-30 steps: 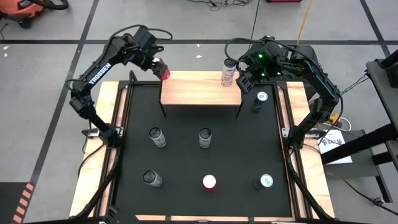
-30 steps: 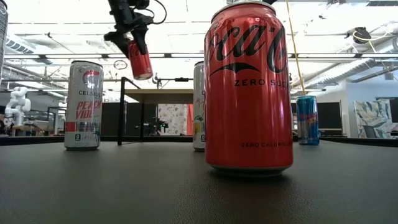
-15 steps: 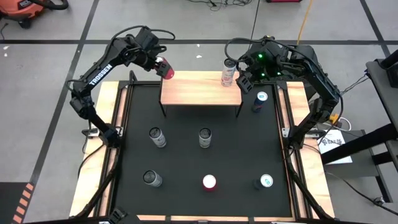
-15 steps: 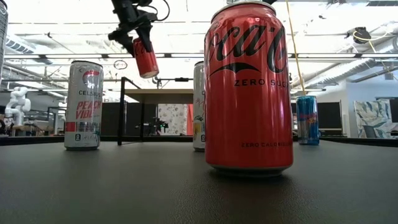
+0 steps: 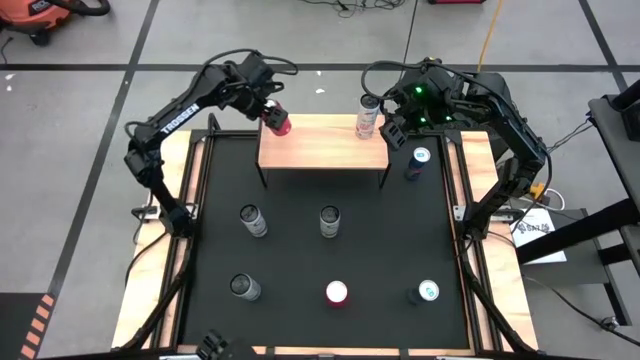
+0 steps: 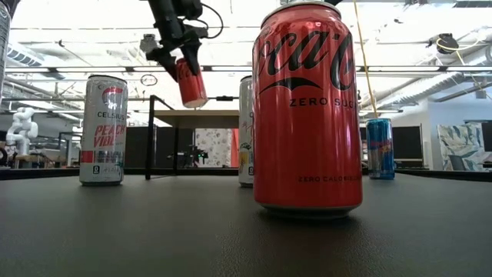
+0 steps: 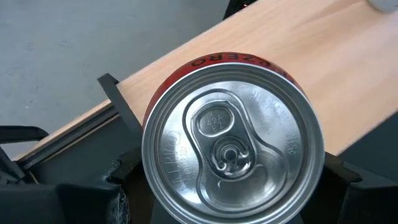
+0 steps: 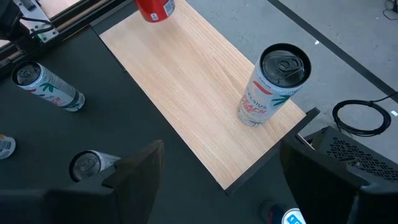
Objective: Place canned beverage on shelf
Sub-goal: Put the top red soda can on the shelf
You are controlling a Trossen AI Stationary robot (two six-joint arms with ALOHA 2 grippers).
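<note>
A red can hangs tilted over the left end of the shelf, with my left gripper shut on it. The left wrist view looks down on the can's silver top, with the wooden shelf top behind it. A slim white can stands upright by its base on the shelf's right end. My right gripper waits open, above and just right of that can, touching nothing. My left gripper pinches the red can's side wall near its top end between its two fingers, one on either side. The fingers slant down from the table's far left. The can hangs below them, tilted and clear of the shelf.
A blue can stands on the black mat right of the shelf. Several more cans stand on the mat nearer the front, among them a red one that fills the low view. The shelf's middle is bare wood.
My left gripper has carried the red can toward the table's right edge and a little down, from beyond the shelf's left far corner to above its left end. The can stays tilted and clear of the shelf.
</note>
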